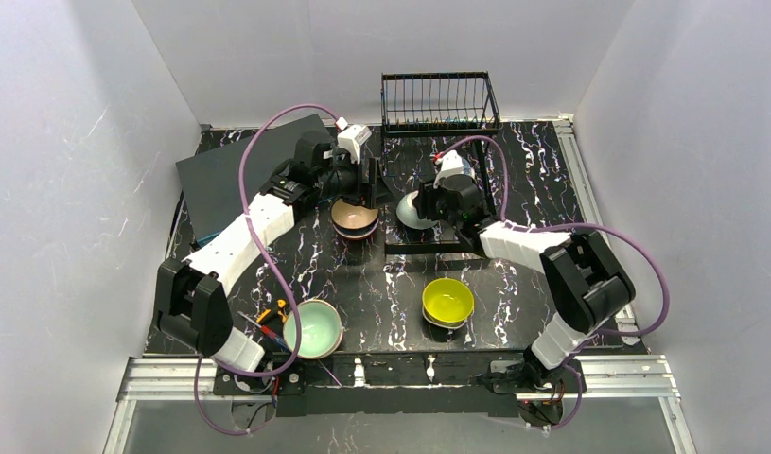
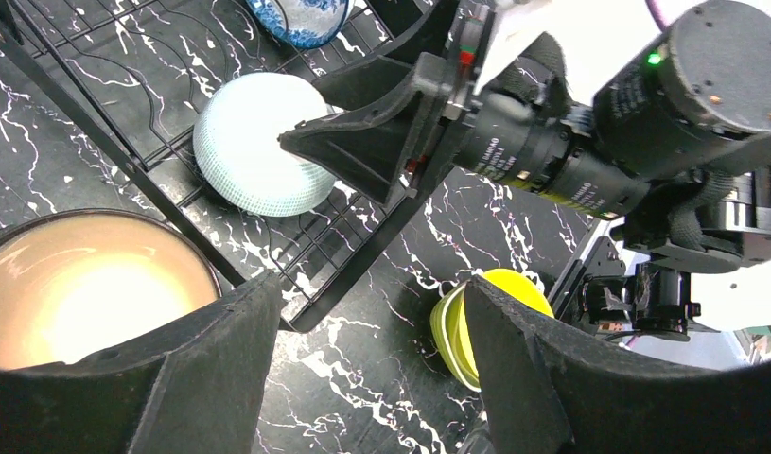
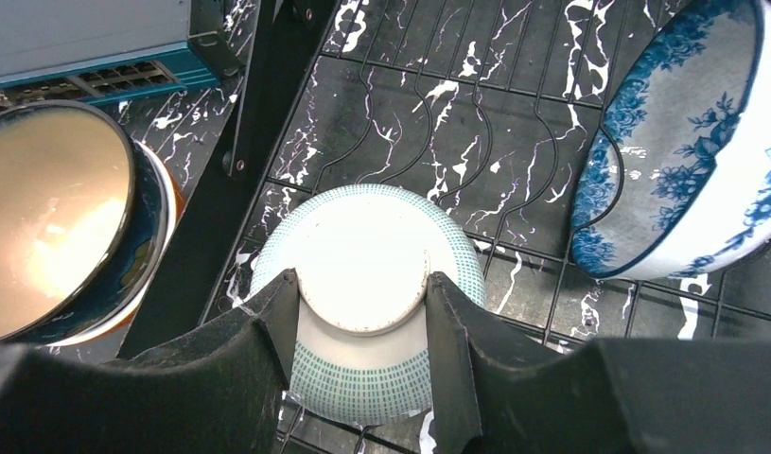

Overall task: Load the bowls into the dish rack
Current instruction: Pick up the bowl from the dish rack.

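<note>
My right gripper (image 3: 360, 284) is shut on the foot ring of a white bowl with green dots (image 3: 362, 236). That bowl lies bottom-up on the wire base of the dish rack (image 3: 514, 180). A blue-and-white patterned bowl (image 3: 684, 142) leans in the rack to its right. My left gripper (image 2: 372, 293) hangs open and empty over the table, just beside a stack of bowls topped by a pinkish beige one (image 2: 88, 284). From above, the left gripper (image 1: 365, 192) is over that stack (image 1: 355, 219) and the right gripper (image 1: 422, 206) is at the white bowl (image 1: 408, 212).
A yellow bowl (image 1: 447, 301) and a mint-green bowl (image 1: 312, 328) sit near the front of the table. The rack's wire basket (image 1: 438, 104) stands at the back. A dark grey flat box (image 1: 235, 175) lies at the back left. White walls close in on both sides.
</note>
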{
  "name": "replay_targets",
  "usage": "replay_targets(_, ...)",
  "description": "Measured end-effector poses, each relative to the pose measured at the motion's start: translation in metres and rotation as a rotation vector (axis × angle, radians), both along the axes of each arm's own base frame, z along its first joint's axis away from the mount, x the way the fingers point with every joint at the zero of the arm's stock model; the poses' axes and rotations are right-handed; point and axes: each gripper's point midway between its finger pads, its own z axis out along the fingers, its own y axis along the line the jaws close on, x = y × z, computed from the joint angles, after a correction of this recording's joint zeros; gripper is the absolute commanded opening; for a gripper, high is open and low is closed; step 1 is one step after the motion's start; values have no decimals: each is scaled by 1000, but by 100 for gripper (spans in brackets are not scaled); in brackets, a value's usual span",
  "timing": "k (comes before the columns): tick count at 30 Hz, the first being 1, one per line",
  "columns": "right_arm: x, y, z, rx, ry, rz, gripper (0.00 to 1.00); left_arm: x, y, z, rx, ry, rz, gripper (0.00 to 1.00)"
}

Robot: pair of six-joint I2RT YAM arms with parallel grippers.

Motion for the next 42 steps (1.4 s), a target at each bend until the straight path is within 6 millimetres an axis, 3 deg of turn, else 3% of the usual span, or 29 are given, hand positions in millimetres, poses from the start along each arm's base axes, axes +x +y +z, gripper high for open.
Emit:
replay_targets(9,-12,-9,41,65,-57,-15,1,12,8,-14,67,77,91,67)
replay_targets(17,-25,-21,57,151,-61,-48,1,19,6,-38,75,192,129,68)
replay_targets(26,-38,-17,66,298,-29,-52,1,14,-11,-25,-65,239,68,68)
replay_targets(35,-42,-15,99,472,-63,-74,1,11,-20,-23,-157,296,52,66)
replay_targets(42,-42,-13,106,566,-49,-92,1,7,-25,-18,-228,342,30,53)
